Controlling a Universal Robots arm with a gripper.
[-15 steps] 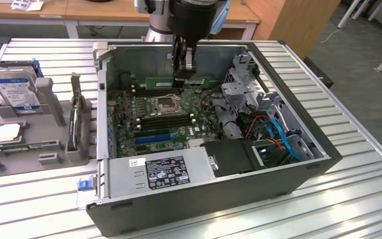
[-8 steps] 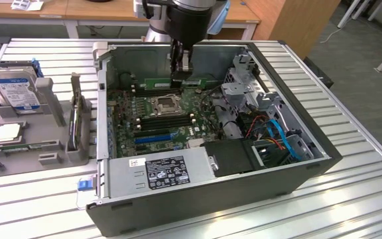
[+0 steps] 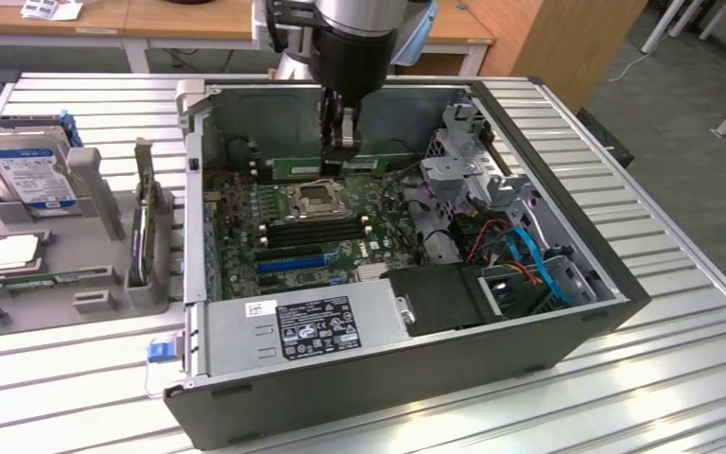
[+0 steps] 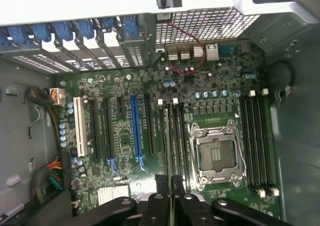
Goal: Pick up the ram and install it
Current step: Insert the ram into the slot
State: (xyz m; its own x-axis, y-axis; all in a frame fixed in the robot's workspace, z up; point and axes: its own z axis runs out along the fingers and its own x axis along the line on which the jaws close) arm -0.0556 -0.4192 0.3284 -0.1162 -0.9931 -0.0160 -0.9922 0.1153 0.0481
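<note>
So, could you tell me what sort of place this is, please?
Probably a robotics lab or workshop: an open dark grey metal desktop computer case sits on a ribbed aluminium table, with light wooden desks behind it.

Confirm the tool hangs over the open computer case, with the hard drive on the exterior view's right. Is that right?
No. The hard drive is on the exterior view's left of the computer case; the tool does hang over it.
</note>
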